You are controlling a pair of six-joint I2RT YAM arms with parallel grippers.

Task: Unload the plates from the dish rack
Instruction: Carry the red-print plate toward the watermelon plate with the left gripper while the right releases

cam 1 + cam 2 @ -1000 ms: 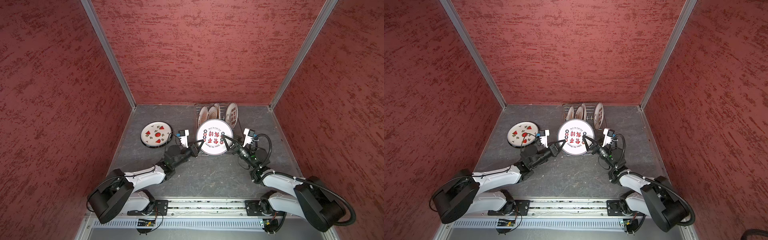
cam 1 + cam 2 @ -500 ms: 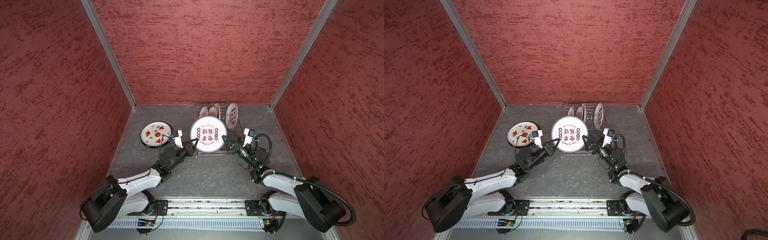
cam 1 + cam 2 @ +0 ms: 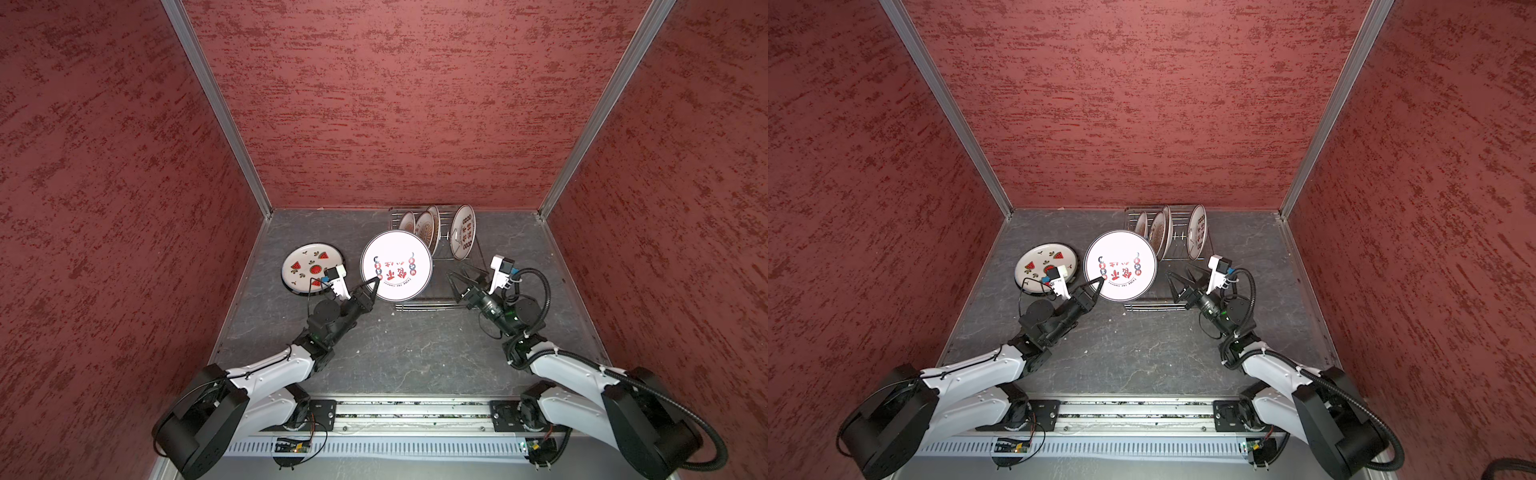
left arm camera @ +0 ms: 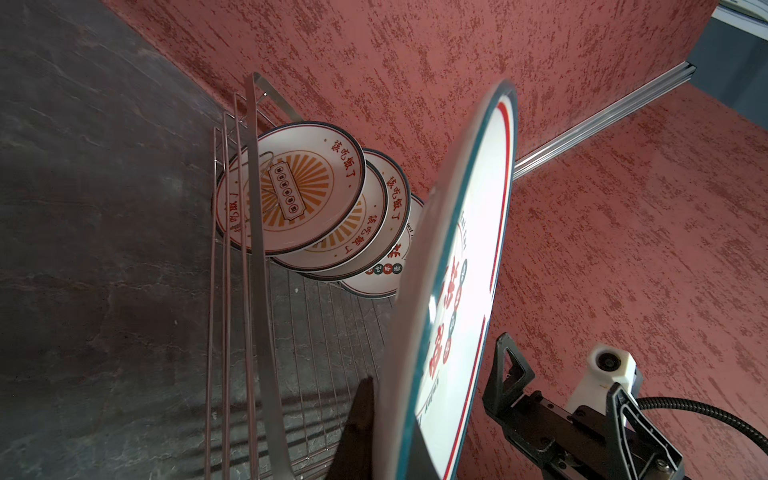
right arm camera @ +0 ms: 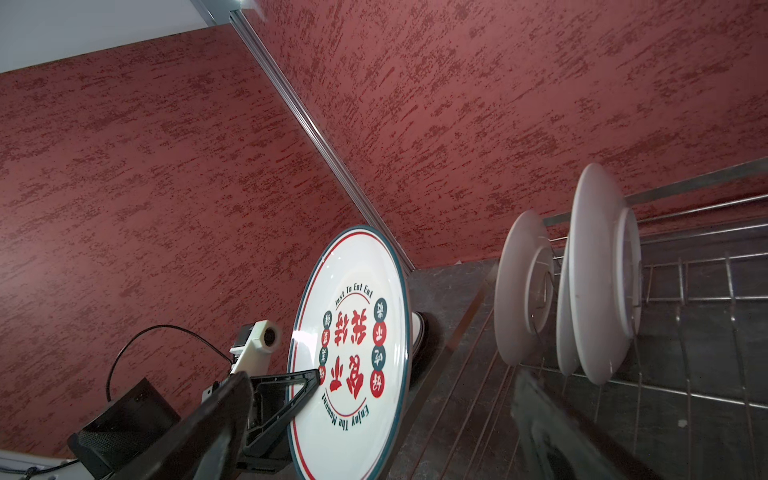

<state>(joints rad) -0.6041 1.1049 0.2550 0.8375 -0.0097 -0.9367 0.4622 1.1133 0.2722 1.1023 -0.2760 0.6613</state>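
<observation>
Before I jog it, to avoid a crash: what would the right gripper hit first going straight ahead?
Likely the held plate, pinched by the left gripper: the open right gripper points at its edge. Depth is unclear, so it might miss.

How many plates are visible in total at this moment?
6: a watermelon plate flat on the table, a character plate in the left gripper, four plates standing in the dish rack; these may hide another.

The big plate point(image 3: 397, 266) my left claw point(image 3: 376, 284) is pinching is blocking the near left side of the rack point(image 3: 428, 306). Standing plates point(image 3: 424, 227) are crowding its far end. My right claw point(image 3: 463, 276), spread wide, is hovering over the free near right part. The watermelon plate point(image 3: 309, 268) is occupying the table point(image 3: 415, 353) on the left.
</observation>
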